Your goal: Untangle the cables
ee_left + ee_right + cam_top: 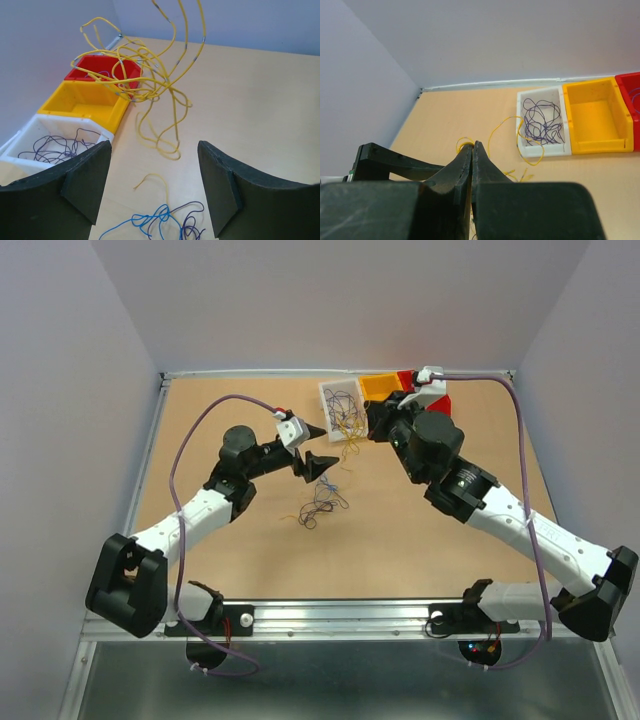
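My right gripper (368, 423) is shut on a bunch of yellow cables (350, 435) and holds it above the table, just in front of the white bin (323, 400). In the right wrist view the jaws (473, 146) pinch a yellow loop, and one strand arcs over the bin's edge. My left gripper (318, 448) is open and empty, well above the table. In its view the yellow bunch (150, 85) hangs ahead of the fingers (85, 175). A small clump of blue and purple cables (165, 220) lies on the table between them, also seen from above (322, 505).
The white bin (540, 148) holds several dark purple cables (540, 120). A yellow bin (597, 146) and a red bin (626, 80) stand beside it along the back wall. The table's raised edge runs behind them.
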